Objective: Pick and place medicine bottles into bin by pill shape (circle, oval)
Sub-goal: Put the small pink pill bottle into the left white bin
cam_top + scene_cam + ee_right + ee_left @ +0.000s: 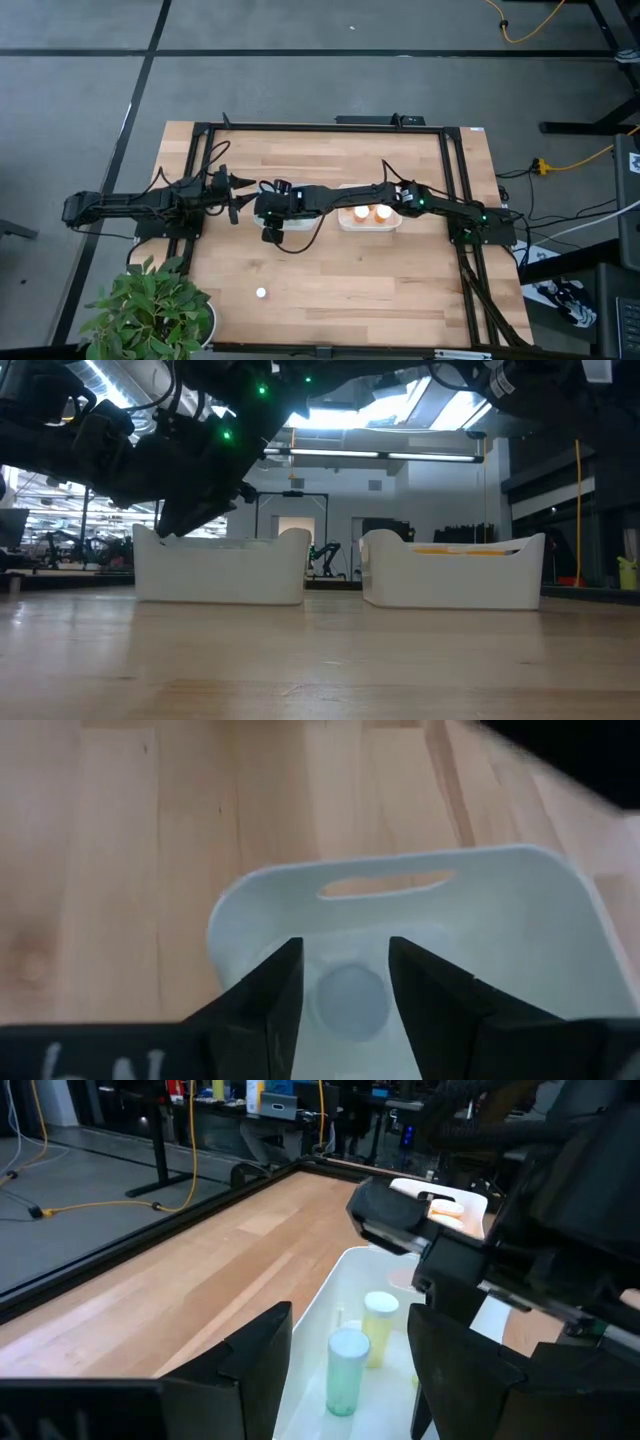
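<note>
The right gripper (343, 982) hangs over the left bin (400, 910), its fingers (262, 995) parted narrowly with nothing between them, and a pale bottle's white cap (352, 995) sits on the bin floor directly below the gap. The bin's handle wall rises just ahead of the fingertips, with bare wood beyond. From above, the right arm (440, 205) stretches flat across the table, passing over the right bin (370, 218), where two orange bottles (371, 212) glow. The left gripper (345, 1370) points at the same left bin, fingers spread wide and empty, two pale bottles (347, 1370) standing upright inside. One small bottle (261, 294) stands alone on open tabletop, near the plant (150, 310).
</note>
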